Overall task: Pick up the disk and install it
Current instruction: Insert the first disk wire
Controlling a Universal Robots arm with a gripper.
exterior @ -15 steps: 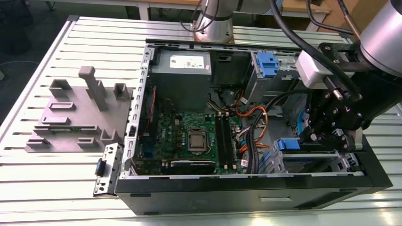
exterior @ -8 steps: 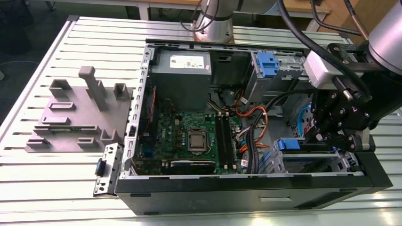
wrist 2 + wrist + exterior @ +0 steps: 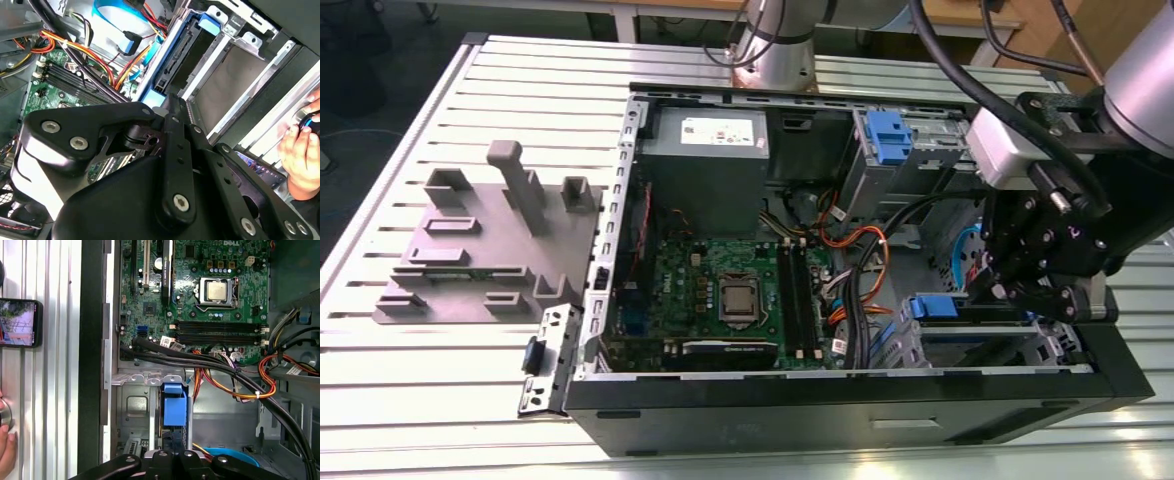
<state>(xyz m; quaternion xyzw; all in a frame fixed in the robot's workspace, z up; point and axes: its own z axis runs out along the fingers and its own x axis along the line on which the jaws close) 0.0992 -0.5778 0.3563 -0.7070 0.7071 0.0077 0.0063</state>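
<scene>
Gripper (image 3: pixel 1041 295) sits low at the case's (image 3: pixel 854 405) near corner, on the exterior view's right; it is closed. Disk (image 3: pixel 172 67) lies just ahead of its tip, on edge in the drive cage (image 3: pixel 235 75), long axis across the downward-pointing gripper.

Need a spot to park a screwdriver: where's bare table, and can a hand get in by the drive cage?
Bare table slats: the strip on the camera side of the grey fixture, and the strip beyond it, at the exterior view's left. Inside the case, cables crowd the gap beside the drive cage, and the gripper hangs over it.
</scene>
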